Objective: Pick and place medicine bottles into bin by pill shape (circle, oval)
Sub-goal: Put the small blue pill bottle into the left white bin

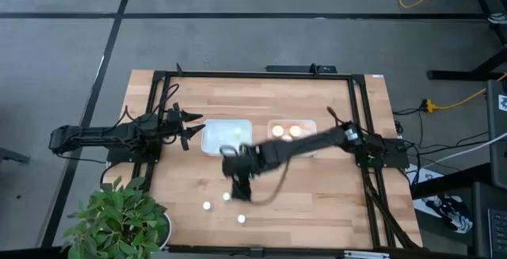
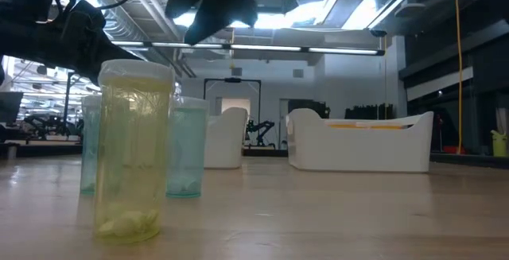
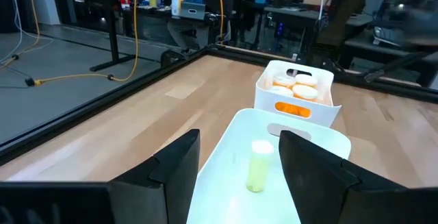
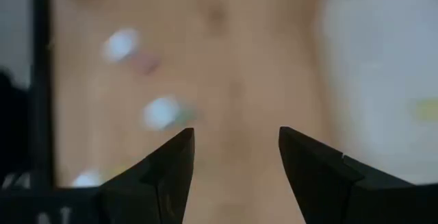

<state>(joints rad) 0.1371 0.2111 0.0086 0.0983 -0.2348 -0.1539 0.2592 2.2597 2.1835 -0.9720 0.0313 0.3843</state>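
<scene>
Two dark, slender arms (image 1: pixel 297 146) with black cables, angular black jaws.

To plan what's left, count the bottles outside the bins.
3 on the tabletop near the right gripper: one bottle, a second closest to it, a third. The arm may hide more.

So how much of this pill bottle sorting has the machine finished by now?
Roughly half, it seems. The farther bin already holds the orange bottles, and the nearer bin holds one pale bottle. Nothing is in hand: the right end effector is open and empty above the loose bottles, three of them visible on the table. The left end effector waits open by the nearer bin.
</scene>
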